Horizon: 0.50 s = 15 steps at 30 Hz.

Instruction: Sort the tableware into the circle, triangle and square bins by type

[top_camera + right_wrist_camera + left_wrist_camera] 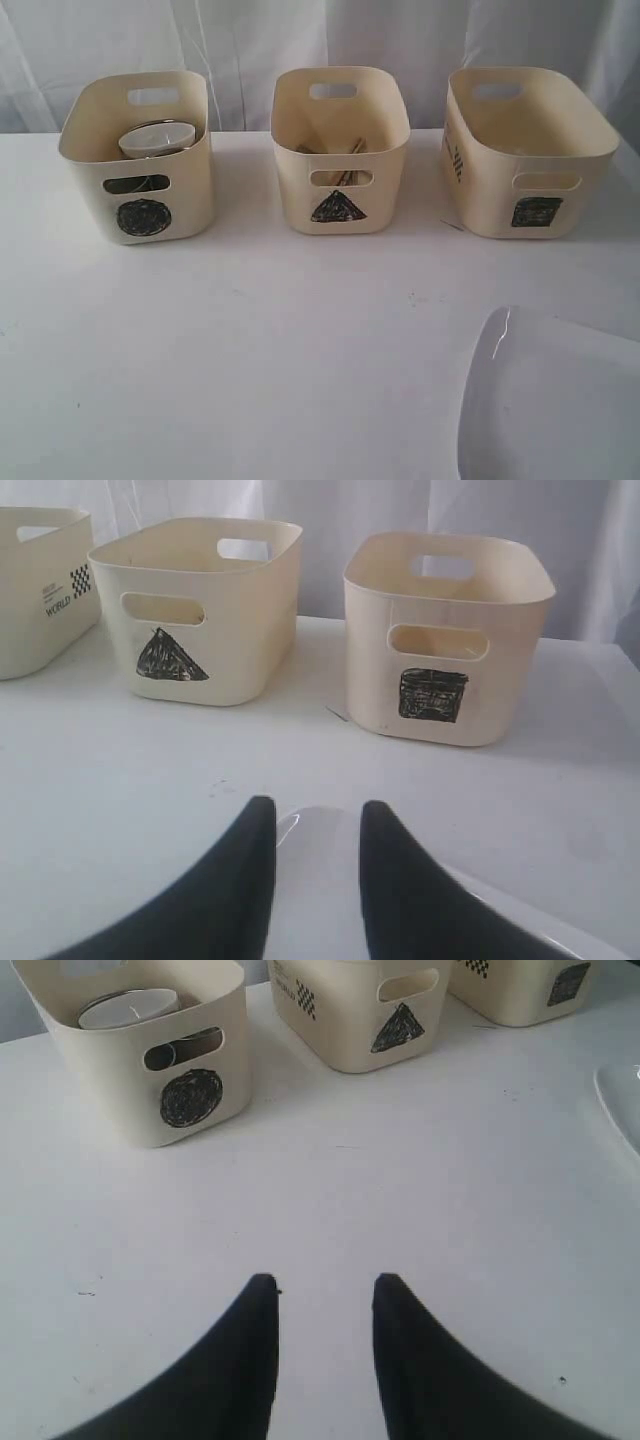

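White worktop (250,350) lies beneath 2 end effectors. The left end effector (325,1282), fingers apart and empty, has the cream circle bin (190,1100), holding a white bowl (128,1007), ahead of it. The right end effector (318,805), fingers apart, hangs over the large white square plate (318,880); the triangle bin (240,630) and square bin (500,695) stand beyond.

Bins stand in a row behind; plate (560,410) lies before.
Circle bin (140,215) at ten o'clock, vessel (157,138) inside; triangle bin (340,205) at twelve, chopsticks (352,149) inside; square bin (535,210) at two; plate at five.
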{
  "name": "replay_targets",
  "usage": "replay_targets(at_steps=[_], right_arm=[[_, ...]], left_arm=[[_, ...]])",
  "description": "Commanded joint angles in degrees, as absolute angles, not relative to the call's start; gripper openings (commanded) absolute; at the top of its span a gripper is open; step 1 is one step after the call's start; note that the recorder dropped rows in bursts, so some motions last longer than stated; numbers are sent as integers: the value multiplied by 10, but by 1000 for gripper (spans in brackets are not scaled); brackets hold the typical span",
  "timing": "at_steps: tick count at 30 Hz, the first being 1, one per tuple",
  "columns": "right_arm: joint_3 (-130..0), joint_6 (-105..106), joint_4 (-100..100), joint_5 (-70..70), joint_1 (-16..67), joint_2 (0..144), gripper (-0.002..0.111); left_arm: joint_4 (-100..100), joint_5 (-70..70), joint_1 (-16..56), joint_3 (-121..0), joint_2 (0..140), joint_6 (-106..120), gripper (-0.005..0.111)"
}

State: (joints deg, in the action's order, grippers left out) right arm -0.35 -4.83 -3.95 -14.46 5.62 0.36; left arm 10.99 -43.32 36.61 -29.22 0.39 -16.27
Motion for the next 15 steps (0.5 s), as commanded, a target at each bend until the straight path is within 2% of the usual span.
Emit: replay_targets(at_steps=[1, 5, 7, 10, 15], right_arm=[[0, -48, -43, -140, 51, 0, 29], [0, -48, -43, -140, 51, 0, 29], [0, -48, -43, -140, 51, 0, 29], [0, -48, -43, -140, 51, 0, 29], [0, -48, -43, -140, 51, 0, 29]], left_arm=[[110, -423, 368, -291, 0, -166, 37], [107, -373, 368, -291, 0, -116, 37], [91, -293, 368, -280, 0, -58, 37], [69, -150, 368, -207, 0, 15, 37], [38, -70, 368, -109, 0, 15, 37]])
